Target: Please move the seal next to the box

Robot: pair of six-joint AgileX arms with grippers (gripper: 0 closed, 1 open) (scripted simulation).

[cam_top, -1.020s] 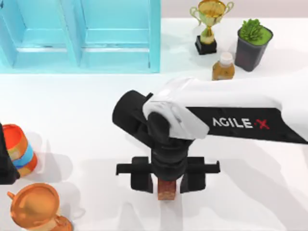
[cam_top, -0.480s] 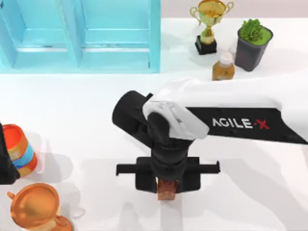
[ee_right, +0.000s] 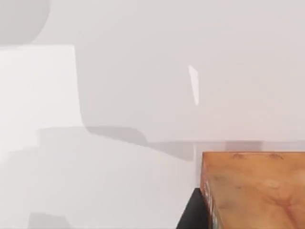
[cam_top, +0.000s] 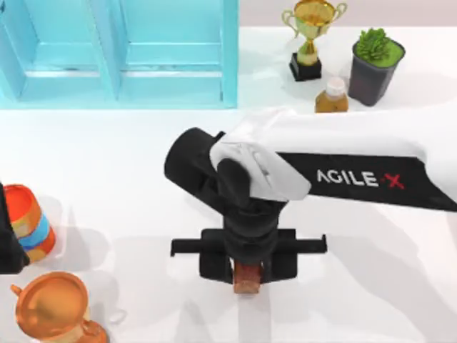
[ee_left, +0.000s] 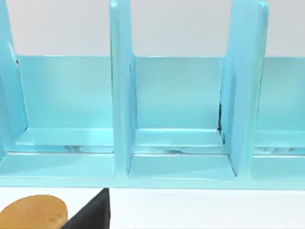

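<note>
The seal is a small reddish-brown block near the table's front edge, a little right of centre. My right gripper reaches down over it from the right and is shut on the seal, one black finger on each side. The right wrist view shows the seal close up against the white table. The box is the turquoise open-fronted case at the back left, and its compartments face the left wrist camera. My left gripper stays parked at the table's left edge.
A gold trophy, a potted plant and an amber bottle stand at the back right. A striped can and an orange cup sit at the front left. Open table lies between the seal and the box.
The right gripper's fingers have moved inward and shut on the seal. The right arm has shifted slightly. The left arm has not moved.
</note>
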